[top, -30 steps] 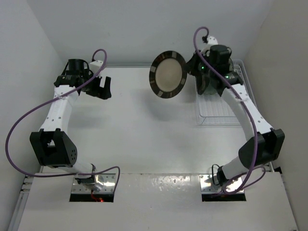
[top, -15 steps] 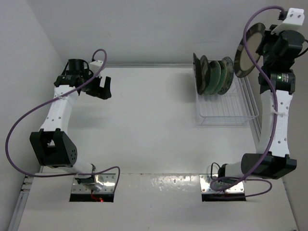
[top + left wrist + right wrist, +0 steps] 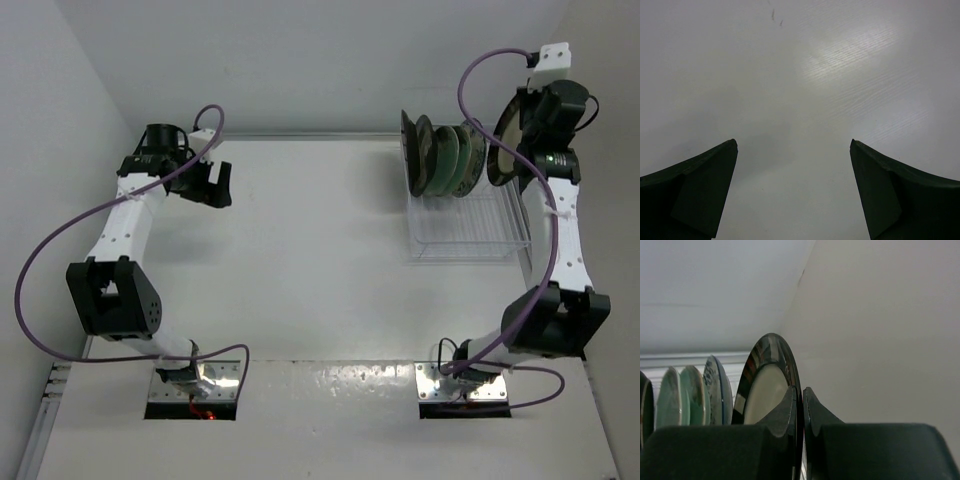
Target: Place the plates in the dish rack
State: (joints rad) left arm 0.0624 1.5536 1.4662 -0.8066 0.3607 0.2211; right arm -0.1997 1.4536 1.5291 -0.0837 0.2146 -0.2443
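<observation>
Top external view shows the dish rack (image 3: 466,228) standing at the far right of the white surface (image 3: 320,250), with a row of plates (image 3: 440,158) on edge in its rear part: a dark-rimmed one at the rack's left end, a brown-patterned one next to it, then two mint-green ones and a blue-white one. Just beside that last plate, at the rack's right end, the right pincer (image 3: 518,140) holds a cream plate with a dark grey rim (image 3: 500,150) on edge, its face turned toward the row. Whether its lower edge sits between the tines cannot be told. From the right wrist, the right pincer (image 3: 799,392) is pressed onto the dark rim of this plate (image 3: 765,390), one finger on each face, and the blue-white plate (image 3: 716,387) and the mint-green plates (image 3: 680,397) stand in line to its left. The left pincer (image 3: 212,182) hangs well apart from the rack, over the far left of the surface. From the left wrist, its dark fingers (image 3: 695,190) are spread wide with nothing between them, and only bare surface (image 3: 800,75) lies beneath.
</observation>
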